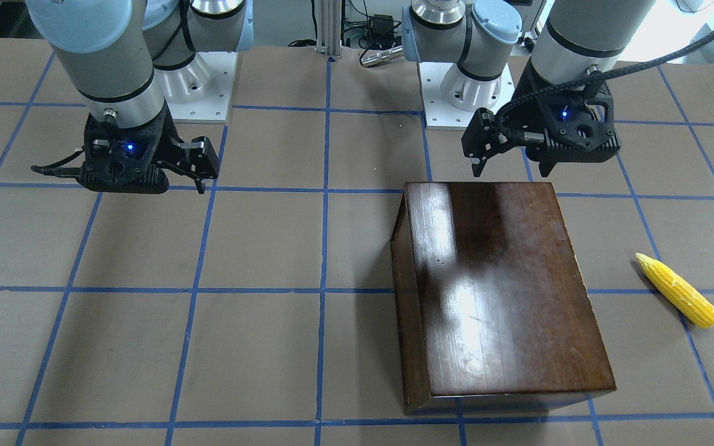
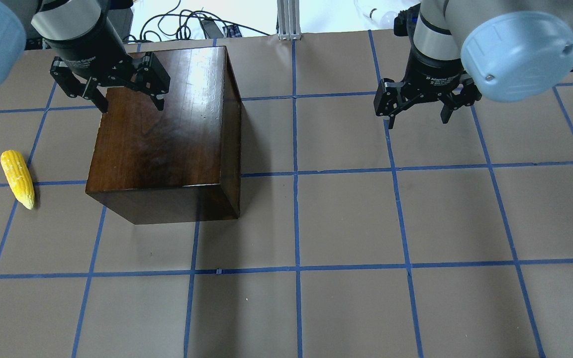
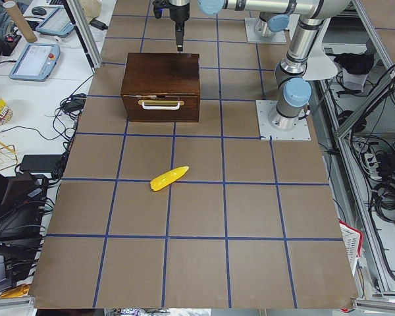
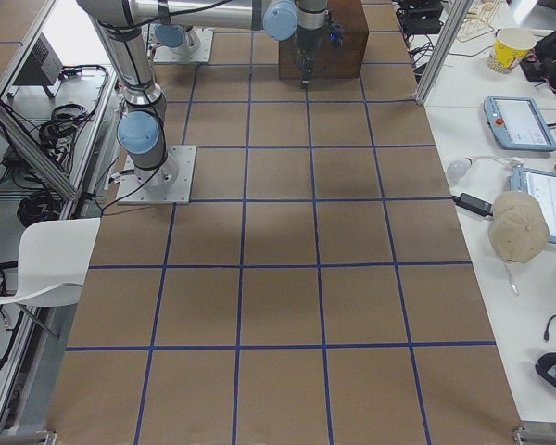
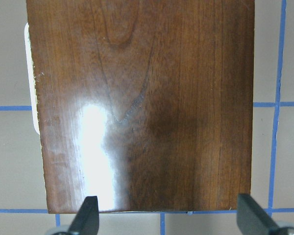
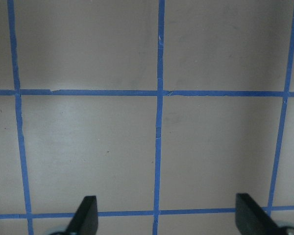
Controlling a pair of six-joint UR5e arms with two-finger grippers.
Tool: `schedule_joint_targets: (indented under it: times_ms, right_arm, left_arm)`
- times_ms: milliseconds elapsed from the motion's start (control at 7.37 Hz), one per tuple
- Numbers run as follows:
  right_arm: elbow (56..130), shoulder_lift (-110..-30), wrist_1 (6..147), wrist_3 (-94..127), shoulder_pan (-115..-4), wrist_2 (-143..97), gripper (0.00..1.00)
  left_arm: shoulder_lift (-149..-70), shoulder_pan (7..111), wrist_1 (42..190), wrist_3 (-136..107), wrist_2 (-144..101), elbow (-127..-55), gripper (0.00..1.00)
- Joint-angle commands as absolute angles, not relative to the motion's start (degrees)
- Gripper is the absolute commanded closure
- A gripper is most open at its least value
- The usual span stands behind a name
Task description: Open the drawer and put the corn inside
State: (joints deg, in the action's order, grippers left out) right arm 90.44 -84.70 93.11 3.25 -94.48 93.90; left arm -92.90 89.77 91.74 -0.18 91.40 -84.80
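The glossy dark-brown wooden box (image 2: 164, 134) stands on the table's left half and also shows in the front-facing view (image 1: 499, 291). Its drawer (image 3: 160, 105) is shut; the front panel carries a pale handle and faces the robot's left. The handle peeks out in the left wrist view (image 5: 31, 78). The yellow corn (image 2: 18, 179) lies on the table left of the box, apart from it (image 1: 678, 290) (image 3: 169, 178). My left gripper (image 2: 131, 105) hangs open and empty above the box top (image 5: 169, 218). My right gripper (image 2: 418, 119) is open and empty over bare table (image 6: 169, 218).
The table (image 2: 346, 223) is brown paper with a blue tape grid. The arm bases (image 1: 456, 93) stand at the robot's edge. Cables and a metal post (image 2: 289, 20) sit beyond the far edge.
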Motion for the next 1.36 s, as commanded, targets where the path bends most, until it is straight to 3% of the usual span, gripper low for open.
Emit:
schedule_joint_targets:
  times_ms: [0,1221]
  right_arm:
    - [90.4,-84.7,93.1,3.3,-94.5,93.9,0.0]
    - [90.4,-84.7,93.2,3.3,-94.5,93.9,0.0]
  left_arm:
    - [-92.9,89.7,91.8,-0.2,91.4,-84.9,0.0]
    - [-93.3,88.8,91.6,1.7,90.2,-84.7,0.0]
